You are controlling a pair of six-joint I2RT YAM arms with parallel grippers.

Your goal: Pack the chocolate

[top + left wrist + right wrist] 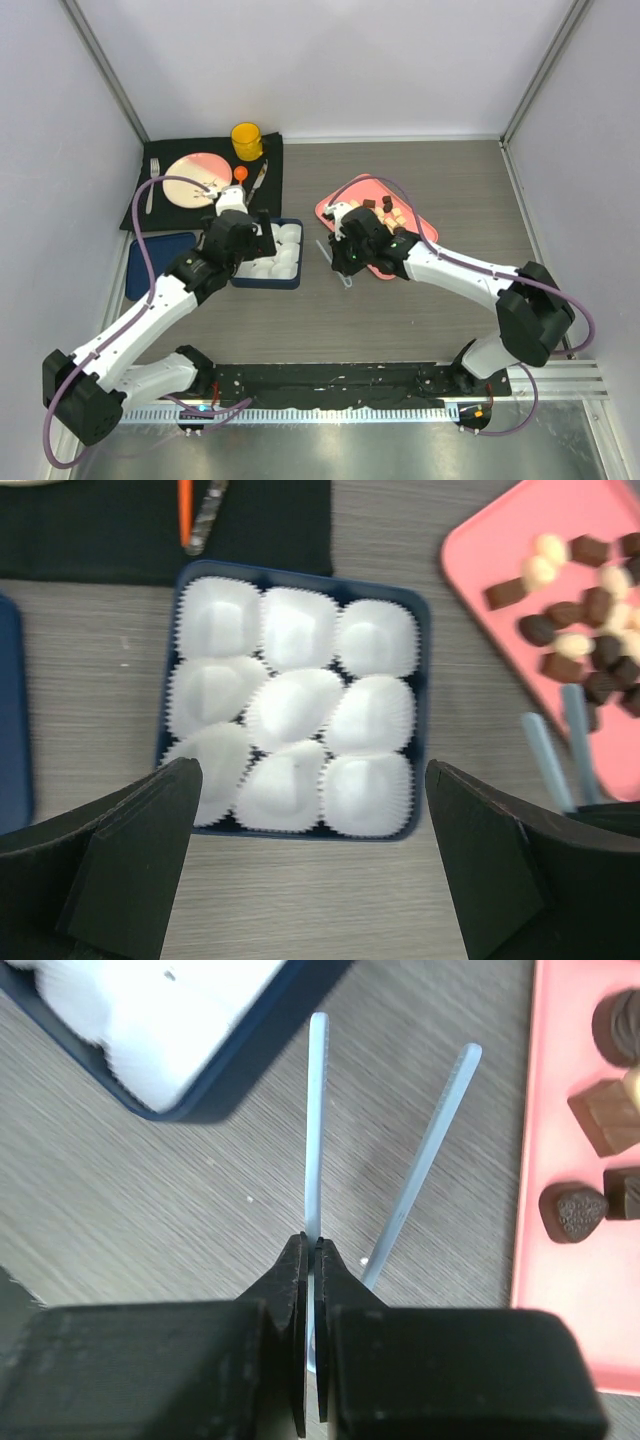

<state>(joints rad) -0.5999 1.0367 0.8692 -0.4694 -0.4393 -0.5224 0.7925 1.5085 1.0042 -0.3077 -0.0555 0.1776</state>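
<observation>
Pale blue plastic tongs (pixel 318 1120) lie spread, pointing to 12 o'clock; my right gripper (pixel 311 1250) pinches one leg. Small brown chocolate pieces (pixel 603 1118) sit on the flat pink tray (pixel 545 1080) at 2 o'clock.

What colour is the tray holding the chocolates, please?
The tray is salmon pink, clearest in the left wrist view.

The chocolate (pixel 598 606) is a loose cluster of small pieces, dark brown and cream-white, blocky or rounded. It lies on a pink tray (pixel 350 190) at two o'clock from the table's middle. One dark heart-shaped piece (pixel 573 1212) lies flat near the tray's edge.
</observation>
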